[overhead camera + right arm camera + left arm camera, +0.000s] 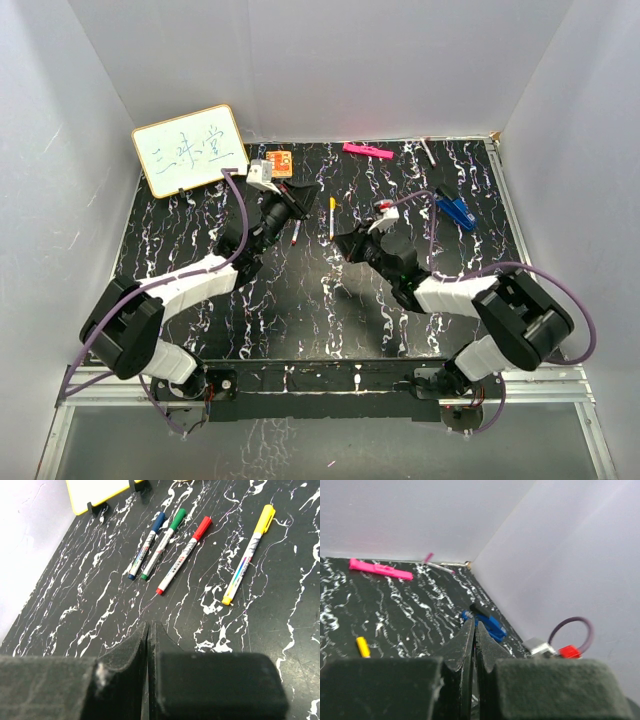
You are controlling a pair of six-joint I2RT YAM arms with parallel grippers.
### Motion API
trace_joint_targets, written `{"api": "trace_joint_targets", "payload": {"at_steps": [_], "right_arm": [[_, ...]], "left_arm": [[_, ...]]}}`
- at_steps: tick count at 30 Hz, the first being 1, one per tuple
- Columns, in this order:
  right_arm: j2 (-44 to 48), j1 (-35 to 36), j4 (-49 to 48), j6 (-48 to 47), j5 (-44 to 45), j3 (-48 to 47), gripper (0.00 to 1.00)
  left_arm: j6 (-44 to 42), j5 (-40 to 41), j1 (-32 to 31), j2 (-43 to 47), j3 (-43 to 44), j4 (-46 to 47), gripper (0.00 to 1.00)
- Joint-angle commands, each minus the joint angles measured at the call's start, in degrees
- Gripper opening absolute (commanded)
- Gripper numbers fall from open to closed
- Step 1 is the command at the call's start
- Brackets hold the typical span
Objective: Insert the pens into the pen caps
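Four white-barrelled pens lie side by side on the black marbled table, each with a coloured cap on: blue (146, 546), green (162, 544), red (183, 556) and yellow (248, 555). From above I see the yellow pen (332, 216) and the red pen (296, 232); the left arm hides the other two. A fifth pen (439, 566) with a pink-purple end lies by the back wall (428, 150). My left gripper (312, 193) is shut and empty above the pens. My right gripper (342, 243) is shut and empty, just near of the pens.
A flat pink bar (367, 151) lies at the back. A blue clip-like object (455, 210) sits at the right. A yellow-framed whiteboard (190, 150) leans at the back left, with a small orange box (279, 163) beside it. White walls enclose the table.
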State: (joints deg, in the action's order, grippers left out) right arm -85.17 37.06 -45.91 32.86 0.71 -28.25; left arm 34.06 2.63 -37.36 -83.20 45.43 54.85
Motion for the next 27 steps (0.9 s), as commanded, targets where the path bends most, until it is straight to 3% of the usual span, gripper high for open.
{"api": "trace_joint_targets", "payload": {"at_steps": [1, 7, 11, 13, 21, 24, 27], "right_arm": [[6.4, -0.1, 0.3, -3.3, 4.4, -1.8, 0.00], [14.1, -0.1, 7.9, -11.3, 17.4, -7.1, 0.01], [14.0, -1.6, 11.8, -15.9, 28.3, -14.5, 0.19], [12.0, -4.1, 14.1, -16.6, 29.4, -18.4, 0.27], [4.3, -16.9, 24.9, -11.1, 30.9, -30.4, 0.40], [1.2, -21.2, 32.4, -8.0, 31.3, -35.0, 0.42], [1.0, -22.6, 33.3, -7.7, 32.0, -34.9, 0.43]], "left_arm": [[-2.6, 3.5, -0.2, 4.5, -2.4, -2.6, 0.00], [-4.6, 4.2, -0.2, 7.2, -3.1, -6.9, 0.00], [-5.4, 4.1, -0.2, 7.3, -2.4, -9.7, 0.00], [-5.6, 3.8, -0.2, 7.2, -2.3, -10.3, 0.00], [-6.5, 3.2, -0.2, 7.9, -3.0, -11.3, 0.00], [-6.9, 3.3, -0.2, 8.1, -3.1, -11.9, 0.00], [-7.5, 3.4, -0.2, 8.0, -3.4, -12.1, 0.01]]}}
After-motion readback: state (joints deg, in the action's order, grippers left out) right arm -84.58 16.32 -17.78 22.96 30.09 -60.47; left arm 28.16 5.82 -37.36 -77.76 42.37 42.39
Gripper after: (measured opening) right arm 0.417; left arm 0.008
